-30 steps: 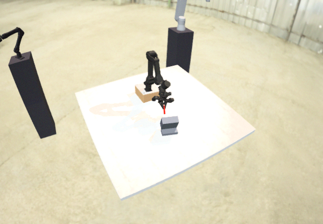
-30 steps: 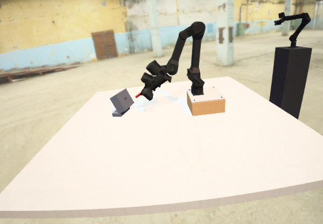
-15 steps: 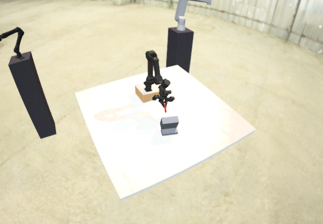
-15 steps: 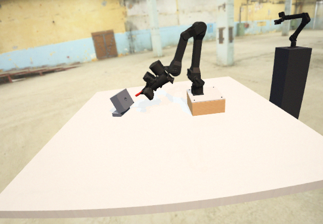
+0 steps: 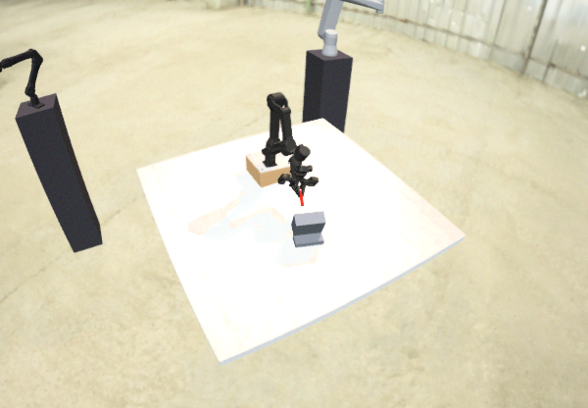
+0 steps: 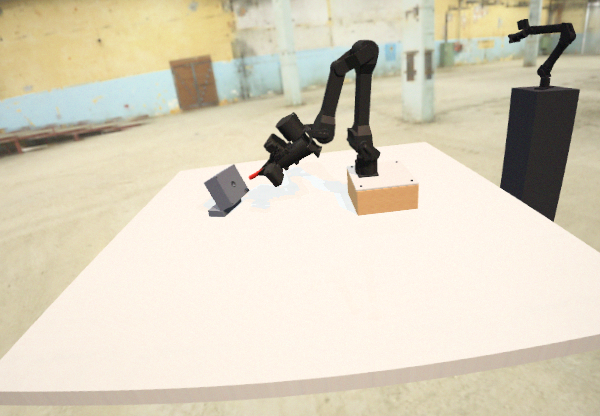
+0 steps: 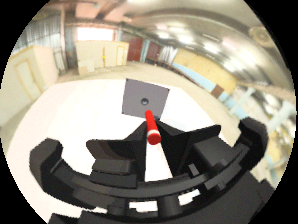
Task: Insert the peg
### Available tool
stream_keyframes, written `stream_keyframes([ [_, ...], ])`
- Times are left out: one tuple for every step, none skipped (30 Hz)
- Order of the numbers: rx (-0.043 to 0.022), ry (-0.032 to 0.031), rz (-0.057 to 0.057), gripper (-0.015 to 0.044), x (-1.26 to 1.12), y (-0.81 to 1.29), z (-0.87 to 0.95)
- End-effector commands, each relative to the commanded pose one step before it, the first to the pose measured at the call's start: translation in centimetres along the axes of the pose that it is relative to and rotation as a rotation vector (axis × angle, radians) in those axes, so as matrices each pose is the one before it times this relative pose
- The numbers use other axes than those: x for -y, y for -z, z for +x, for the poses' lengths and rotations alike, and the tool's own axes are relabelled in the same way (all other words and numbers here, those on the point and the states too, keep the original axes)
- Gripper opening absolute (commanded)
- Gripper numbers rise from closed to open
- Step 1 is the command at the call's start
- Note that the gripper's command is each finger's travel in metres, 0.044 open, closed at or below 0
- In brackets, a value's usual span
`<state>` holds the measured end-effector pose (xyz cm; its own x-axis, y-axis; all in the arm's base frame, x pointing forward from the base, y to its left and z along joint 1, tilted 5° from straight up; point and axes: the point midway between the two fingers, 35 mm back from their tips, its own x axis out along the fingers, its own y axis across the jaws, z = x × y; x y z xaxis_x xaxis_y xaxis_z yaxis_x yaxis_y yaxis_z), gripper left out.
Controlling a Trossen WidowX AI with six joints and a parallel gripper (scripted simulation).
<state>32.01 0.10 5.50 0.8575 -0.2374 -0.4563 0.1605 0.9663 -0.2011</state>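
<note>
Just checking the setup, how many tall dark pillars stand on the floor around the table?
2: one pillar left of the table in the top view, one behind its far corner.

path: open gap from peg (image 6: 255, 174) tip to panel (image 6: 226, 187) | obstacles: panel only (sloped)

2 dark pillars (image 5: 57, 172) (image 5: 326, 88) flank the white table (image 5: 361, 275).

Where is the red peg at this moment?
The peg is held in the end effector above the table, its free end pointing at the hole in the grey panel and not yet in it.
</note>
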Motion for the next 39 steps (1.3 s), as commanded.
stream_keyframes([
  [0.01108,-0.00369,0.0089,0.0,-0.096,-0.3,0.328],
  [0.00138,-0.00015,0.0009,0.0,-0.011,-0.021,0.067],
  [0.00139,-0.00015,0.0009,0.0,-0.011,-0.021,0.067],
  [0.00139,-0.00015,0.0009,0.0,-0.011,-0.02,0.067],
  [0.00139,-0.00015,0.0009,0.0,-0.011,-0.019,0.067],
  [0.00139,-0.00015,0.0009,0.0,-0.01,-0.019,0.067],
  [0.00139,-0.00015,0.0009,0.0,-0.01,-0.018,0.067],
  [0.00139,-0.00015,0.0009,0.0,-0.01,-0.018,0.067],
  [0.00139,-0.00015,0.0009,0.0,-0.01,-0.017,0.067],
  [0.00139,-0.00014,0.0009,0.0,-0.01,-0.016,0.067],
  [0.0014,-0.00014,0.0008,0.0,-0.01,-0.016,0.067],
  [0.0014,-0.00014,0.0008,0.0,-0.01,-0.015,0.067],
  [0.0014,-0.00014,0.0008,0.0,-0.01,-0.015,0.067],
  [0.00136,-0.00014,0.0008,0.0,-0.009,-0.014,0.065],
  [0.00136,-0.00014,0.0008,0.0,-0.009,-0.013,0.065],
  [0.00136,-0.00013,0.0008,0.0,-0.009,-0.012,0.065],
  [0.00136,-0.00013,0.0008,0.0,-0.009,-0.012,0.065],
  [0.00136,-0.00013,0.0008,0.0,-0.009,-0.011,0.065],
  [0.00137,-0.00013,0.0008,0.0,-0.008,-0.011,0.065],
  [0.00137,-0.00013,0.0008,0.0,-0.008,-0.01,0.065],
  [0.00137,-0.00013,0.0008,0.0,-0.008,-0.009,0.065],
  [0.00137,-0.00013,0.0008,0.0,-0.008,-0.008,0.065],
  [0.00137,-0.00013,0.0008,0.0,-0.008,-0.008,0.065],
  [0.00137,-0.00013,0.0008,0.0,-0.008,-0.007,0.065],
  [0.00137,-0.00013,0.0008,0.0,-0.008,-0.007,0.065],
  [0.00137,-0.00013,0.0008,0.0,-0.007,-0.006,0.065],
  [0.00138,-0.00012,0.0008,0.0,-0.007,-0.005,0.065],
  [0.00138,-0.00012,0.0008,0.0,-0.007,-0.004,0.065],
  [0.00138,-0.00012,0.0008,0.0,-0.007,-0.004,0.065],
  [0.00131,-0.00012,0.0007,0.0,-0.006,-0.003,0.062],
  [0.00131,-0.00012,0.0007,0.0,-0.006,-0.002,0.062],
  [0.00131,-0.00011,0.0007,0.0,-0.006,-0.001,0.062],
  [0.00131,-0.00011,0.0007,0.0,-0.006,-0.001,0.062],
  [0.00131,-0.00011,0.0007,0.0,-0.006,0.0,0.062],
  [0.00132,-0.00011,0.0007,0.0,-0.006,0.001,0.061],
  [0.00022,-0.00002,0.0,0.0,-0.001,0.0,0.01],
  [0.00046,-0.00004,0.0,0.0,-0.002,0.001,0.02],
  [0.00065,-0.00005,0.0,0.0,-0.003,0.001,0.028],
  [0.00085,-0.00007,0.0,0.0,-0.003,0.001,0.037],
])
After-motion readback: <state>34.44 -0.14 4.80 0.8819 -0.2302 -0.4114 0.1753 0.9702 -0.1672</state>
